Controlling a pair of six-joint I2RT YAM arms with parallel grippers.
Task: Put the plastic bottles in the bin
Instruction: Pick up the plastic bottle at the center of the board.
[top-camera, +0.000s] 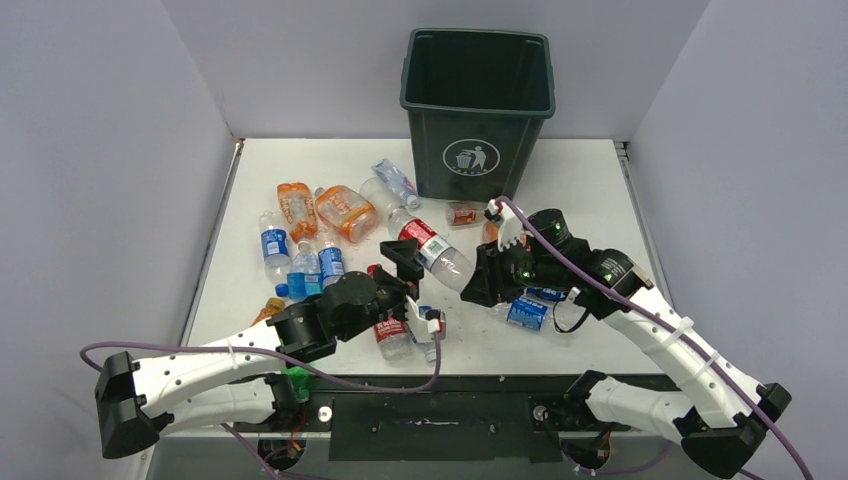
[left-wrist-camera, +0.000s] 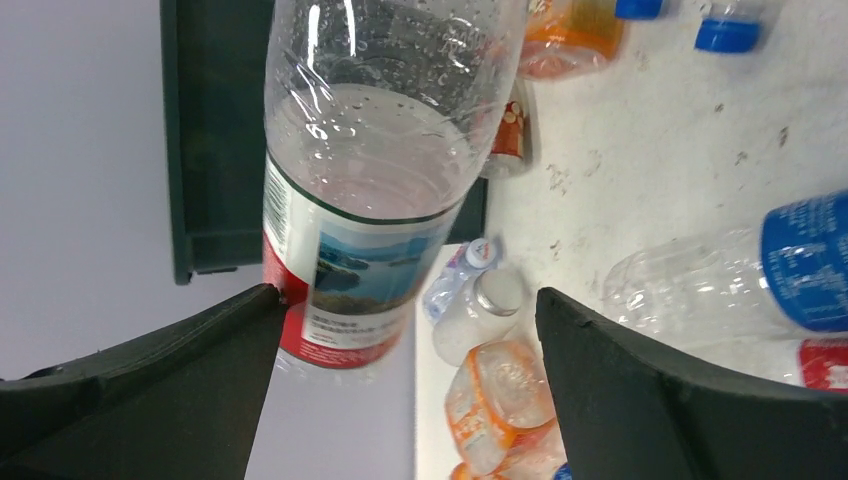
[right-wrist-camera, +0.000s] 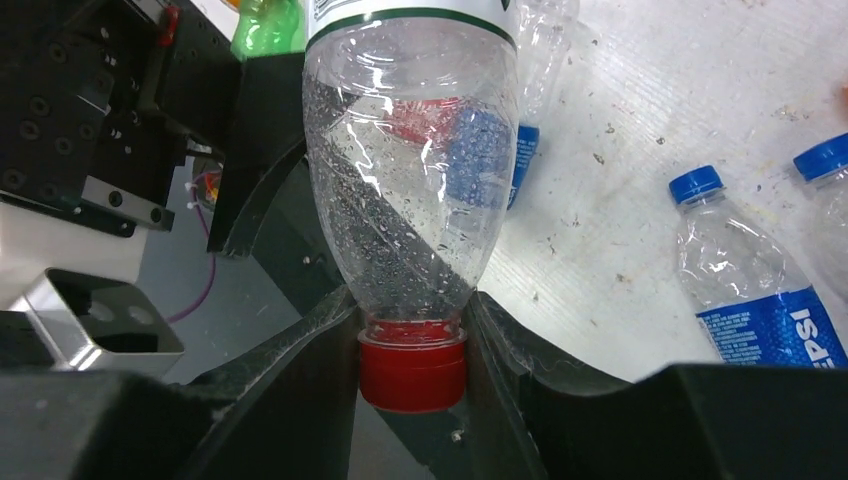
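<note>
Red bottle cap (right-wrist-camera: 412, 372), right wrist only

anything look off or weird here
One bottle spans both grippers: the right gripper pinches its red-capped neck while its labelled end sits inside the open left gripper. The other bottles lie scattered.

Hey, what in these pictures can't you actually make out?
Bin floor, top view: dark, behind front wall; contents unknown.
Green bottle, top view: mostly hidden by left arm.
Blue-labelled bottle, top view: partly under right arm.
Held bottle label, right wrist view: cut by top edge.
</note>
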